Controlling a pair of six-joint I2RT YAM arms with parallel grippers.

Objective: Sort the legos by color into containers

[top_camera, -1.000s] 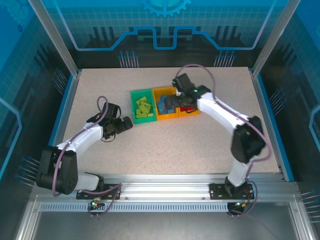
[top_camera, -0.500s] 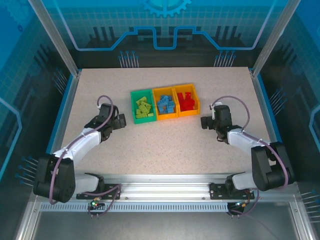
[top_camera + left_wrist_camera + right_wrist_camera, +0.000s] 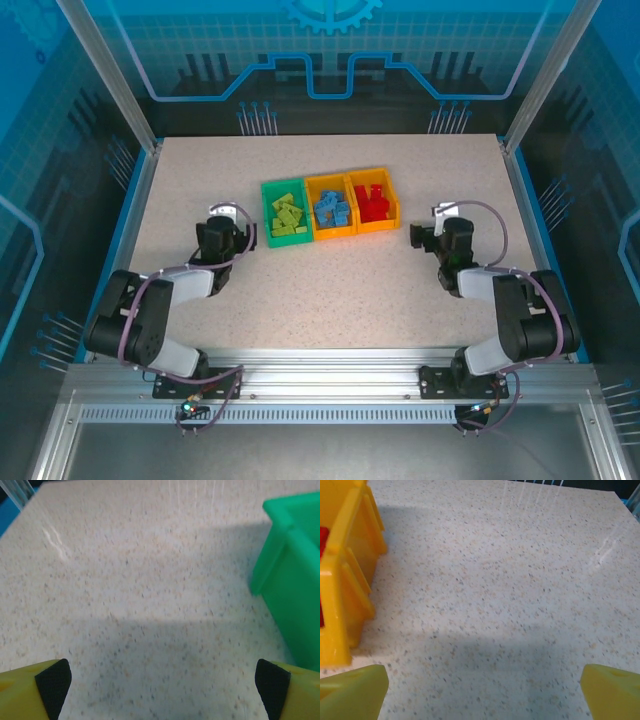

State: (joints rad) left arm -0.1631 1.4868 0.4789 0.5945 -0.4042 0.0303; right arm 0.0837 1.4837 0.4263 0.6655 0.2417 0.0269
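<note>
A: Checking the edges first: speckled tabletop (image 3: 330,300) fenced by blue rails (image 3: 128,235) along the left and right sides, with metal posts (image 3: 105,70) at the back corners and both arm bases bolted along the near edge. Plenty of bare surface in front of the bins and on either flank. Folded low and close to the bases: left arm (image 3: 190,282) and right arm (image 3: 480,280).

B: Agreed. And the task's things?

A: Joined in a row toward the back middle: green bin (image 3: 266,215) on the left, middle orange bin (image 3: 335,236) next, right orange bin (image 3: 394,208) last. Sorted by colour as laid out: green legos (image 3: 287,216) in the green one, blue legos (image 3: 332,208) in the middle, red legos (image 3: 372,203) on the right.

B: Relative to the fingers?

A: Low over bare tabletop, the left fingers (image 3: 20,695), near the green bin's outer left wall (image 3: 295,605) but apart from it. Mirrored on the other flank, the right fingers (image 3: 355,687), near the right orange bin's outer wall (image 3: 350,555), also clear of it, with a sliver of red just inside its rim.

B: Spread?

A: Wide on both sides: released, holding nothing, touching nothing, just speckled surface between each pair.
</note>
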